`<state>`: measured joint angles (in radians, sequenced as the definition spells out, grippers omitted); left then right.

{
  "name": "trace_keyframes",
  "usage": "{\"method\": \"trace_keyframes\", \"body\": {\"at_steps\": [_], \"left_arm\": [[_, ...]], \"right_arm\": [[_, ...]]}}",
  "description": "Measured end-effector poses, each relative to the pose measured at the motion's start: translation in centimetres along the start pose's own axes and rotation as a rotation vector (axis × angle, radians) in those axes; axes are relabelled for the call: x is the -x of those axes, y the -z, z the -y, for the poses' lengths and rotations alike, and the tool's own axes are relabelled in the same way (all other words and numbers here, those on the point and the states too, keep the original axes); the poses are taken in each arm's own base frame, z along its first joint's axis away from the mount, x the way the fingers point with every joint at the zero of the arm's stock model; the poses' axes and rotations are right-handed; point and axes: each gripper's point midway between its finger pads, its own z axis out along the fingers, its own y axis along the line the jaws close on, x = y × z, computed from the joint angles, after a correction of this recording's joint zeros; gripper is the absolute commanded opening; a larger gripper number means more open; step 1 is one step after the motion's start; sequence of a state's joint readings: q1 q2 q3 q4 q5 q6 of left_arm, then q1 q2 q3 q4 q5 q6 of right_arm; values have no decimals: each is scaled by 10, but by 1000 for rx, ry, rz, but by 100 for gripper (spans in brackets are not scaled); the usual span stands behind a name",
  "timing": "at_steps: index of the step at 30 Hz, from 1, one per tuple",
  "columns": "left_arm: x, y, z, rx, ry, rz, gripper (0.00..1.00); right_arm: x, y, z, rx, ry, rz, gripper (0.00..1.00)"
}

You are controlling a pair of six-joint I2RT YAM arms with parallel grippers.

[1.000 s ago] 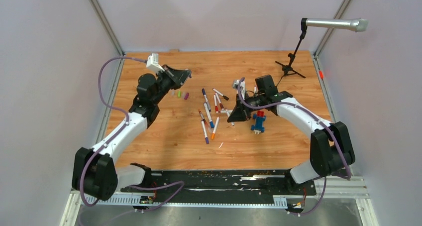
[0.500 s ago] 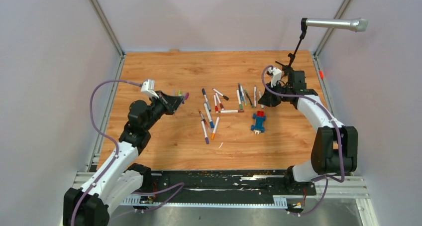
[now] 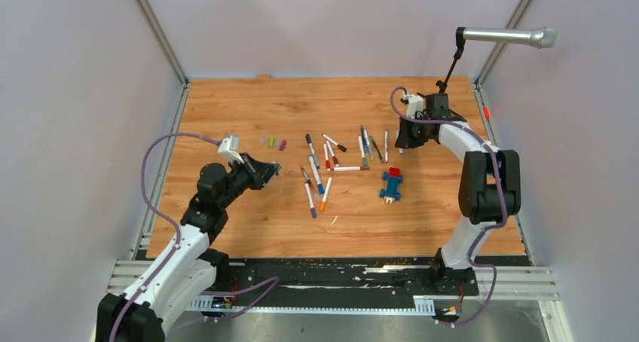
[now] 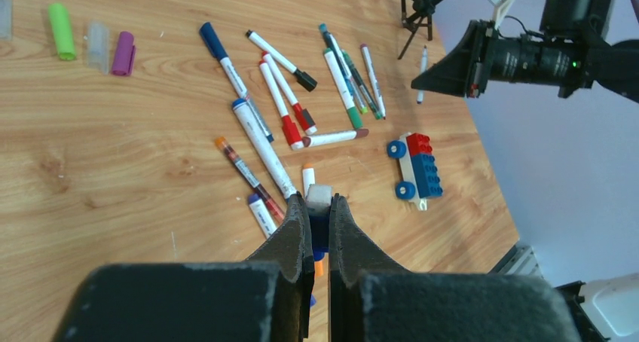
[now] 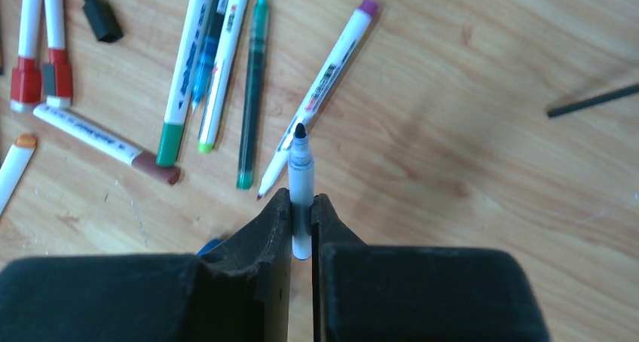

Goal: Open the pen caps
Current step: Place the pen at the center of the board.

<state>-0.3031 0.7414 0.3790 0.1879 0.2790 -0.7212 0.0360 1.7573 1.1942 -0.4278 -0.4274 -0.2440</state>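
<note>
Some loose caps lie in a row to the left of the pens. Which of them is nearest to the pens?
The purple cap: it ends the row on the side of the pens, next to a clear cap, with the green cap farther away.

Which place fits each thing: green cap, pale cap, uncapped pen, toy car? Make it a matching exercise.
1. lime-green plastic cap
2. small pale plastic cap
3. white pen with bare black tip
4. blue-and-red brick toy car

a. clamped in the right jaws
b. free on the wood beside the scattered pens
c. pinched in the left jaws
d. second from the left in the loose cap row

Pairs: 1-d, 2-c, 3-a, 4-b
</note>
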Motion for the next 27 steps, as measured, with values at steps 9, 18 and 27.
{"method": "trace_keyframes", "body": {"at_steps": [9, 18, 27], "left_arm": [[-6, 1, -5, 12, 1, -18, 0], [-14, -1, -10, 24, 8, -40, 0], [-23, -3, -13, 26, 22, -80, 0]], "right_arm": [[5, -43, 20, 18, -67, -84, 19], [-14, -51, 16, 44, -111, -152, 29], [-10, -43, 10, 64, -105, -132, 35]]}}
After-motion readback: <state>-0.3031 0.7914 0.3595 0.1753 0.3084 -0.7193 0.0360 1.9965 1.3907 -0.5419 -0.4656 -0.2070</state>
